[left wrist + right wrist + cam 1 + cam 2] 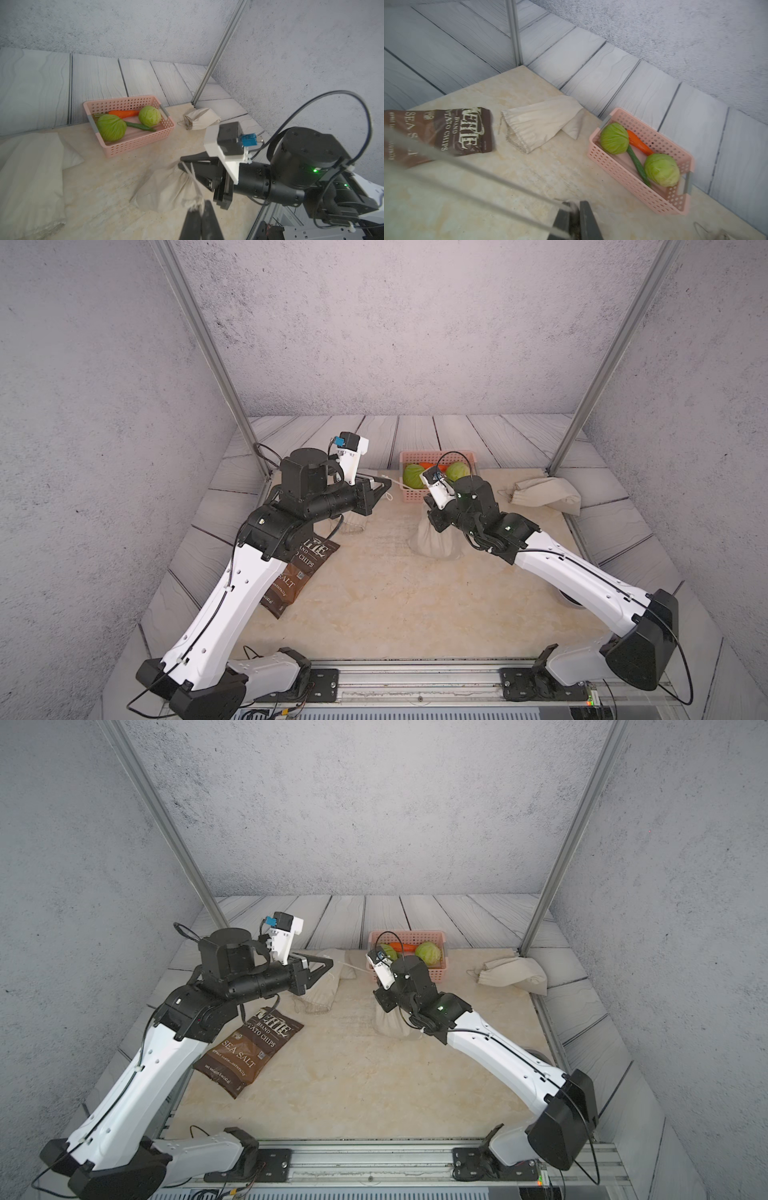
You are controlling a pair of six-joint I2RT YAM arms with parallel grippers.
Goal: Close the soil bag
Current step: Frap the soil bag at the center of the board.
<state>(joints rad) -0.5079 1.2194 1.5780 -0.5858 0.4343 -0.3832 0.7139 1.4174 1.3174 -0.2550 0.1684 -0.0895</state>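
A beige bench [395,614] fills the scene. A brown chip bag [249,1048] lies flat on its left side, and a pink basket [124,104] of vegetables sits at the back. The cloth soil bag [436,545] stands mid-bench, its gathered neck pinched by the fingers of the right gripper [182,164]. The fingers of the left gripper [331,963], pressed together, hold the bag's white drawstring [192,177] stretched straight.

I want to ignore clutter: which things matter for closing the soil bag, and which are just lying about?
In the job: soil bag; drawstring; left tool, shut on the drawstring; right tool, shut on the bag's neck.
Lying about: chip bag; basket; cabbage; second cabbage; carrot; cucumber; flat cloth bag; other cloth bag.
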